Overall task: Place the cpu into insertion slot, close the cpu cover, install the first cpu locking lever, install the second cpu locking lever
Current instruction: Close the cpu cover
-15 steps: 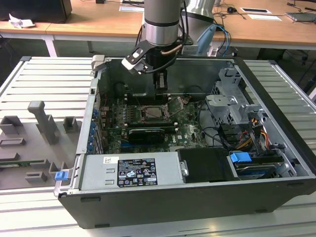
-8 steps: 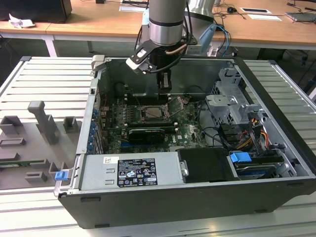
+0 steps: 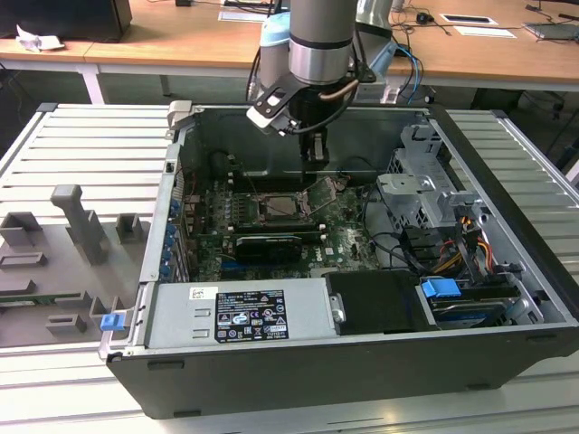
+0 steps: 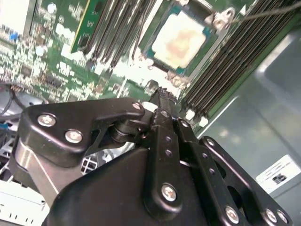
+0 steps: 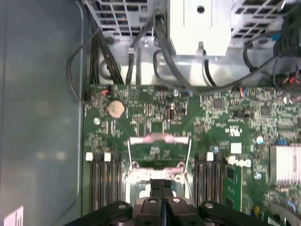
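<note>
Silver-grey arm (image 3: 318, 36), pale blue joint caps (image 3: 271, 32), black pincer (image 3: 315, 155), silver screws (image 4: 168, 191), brown cable (image 3: 339, 88).

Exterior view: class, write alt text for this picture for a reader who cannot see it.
A robot arm's gripper hangs inside an open computer case, just above the raised cpu cover, which stands at the exterior view's right of the insertion slot on the green circuit board. A grey power-supply box lies along the case's near edge.
</note>
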